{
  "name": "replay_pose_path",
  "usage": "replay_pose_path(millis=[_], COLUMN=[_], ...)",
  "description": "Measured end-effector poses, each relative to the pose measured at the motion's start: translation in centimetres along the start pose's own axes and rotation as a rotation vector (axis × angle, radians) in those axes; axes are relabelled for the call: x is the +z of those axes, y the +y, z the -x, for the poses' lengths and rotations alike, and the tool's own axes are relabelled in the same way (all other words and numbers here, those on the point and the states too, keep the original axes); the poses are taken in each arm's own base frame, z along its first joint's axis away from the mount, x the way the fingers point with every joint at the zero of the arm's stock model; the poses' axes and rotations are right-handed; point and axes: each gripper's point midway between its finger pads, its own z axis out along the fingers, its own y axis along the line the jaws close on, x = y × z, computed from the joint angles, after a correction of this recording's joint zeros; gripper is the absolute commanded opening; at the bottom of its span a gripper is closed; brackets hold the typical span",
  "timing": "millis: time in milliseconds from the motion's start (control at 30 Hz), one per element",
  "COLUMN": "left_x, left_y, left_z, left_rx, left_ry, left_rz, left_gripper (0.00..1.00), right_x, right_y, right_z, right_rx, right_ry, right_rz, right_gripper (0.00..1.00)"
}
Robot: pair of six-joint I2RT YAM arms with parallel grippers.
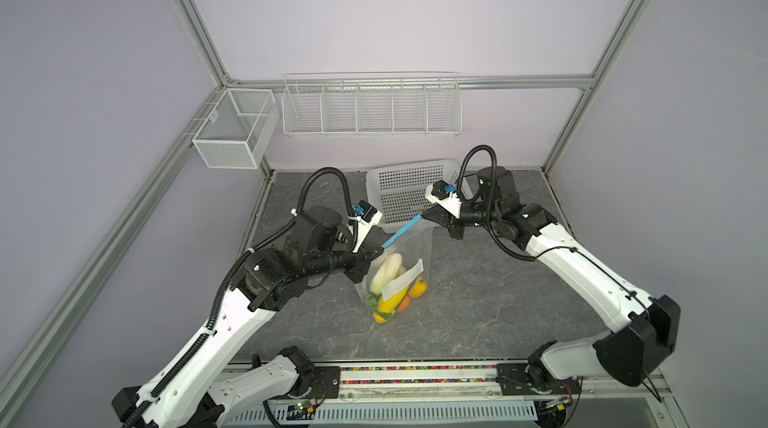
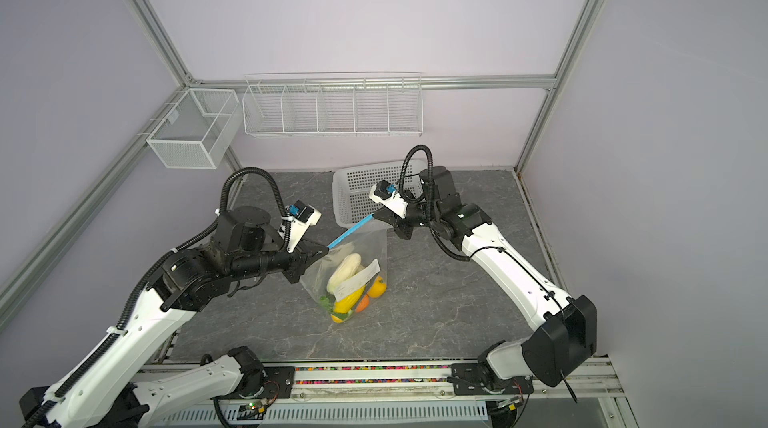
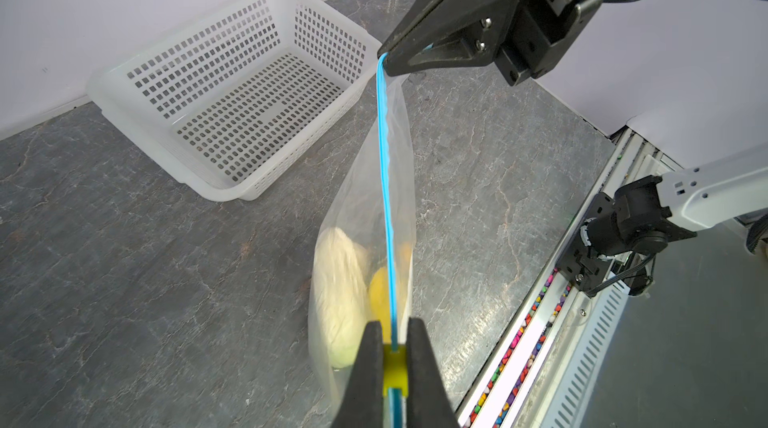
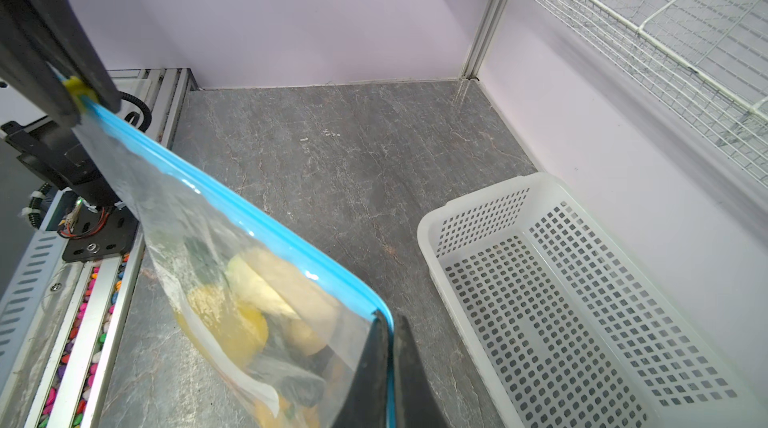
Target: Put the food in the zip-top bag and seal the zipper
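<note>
Top views: 1 zipper (image 1: 402,232) clamped by L gripper (image 1: 377,253), R gripper (image 1: 424,216).

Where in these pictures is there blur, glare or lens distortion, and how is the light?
In both top views: soft even light, weak shadows, frame posts splayed by the wide lens. In the left wrist view: zipper sharp, food hazy behind plastic. In the right wrist view: zip-top bag near the lens soft with glints, wire rack crisp.
</note>
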Motion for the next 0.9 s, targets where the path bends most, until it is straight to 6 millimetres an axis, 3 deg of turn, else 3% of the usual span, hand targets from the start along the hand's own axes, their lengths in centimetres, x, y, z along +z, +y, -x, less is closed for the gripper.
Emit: replay_pose_path(millis=[900], left_x=[-2.0], left_y=[0.1], left_z=[-2.6], left_rx=[-0.059], left_ry=[0.056], left_rz=[0.025], left_gripper=[0.00], right_x=[0.0], right_y=[-0.6], right_z=[-1.2], right_rx=[0.009], right_ry=[0.059], right_rz=[-0.031], right_gripper=[0.07])
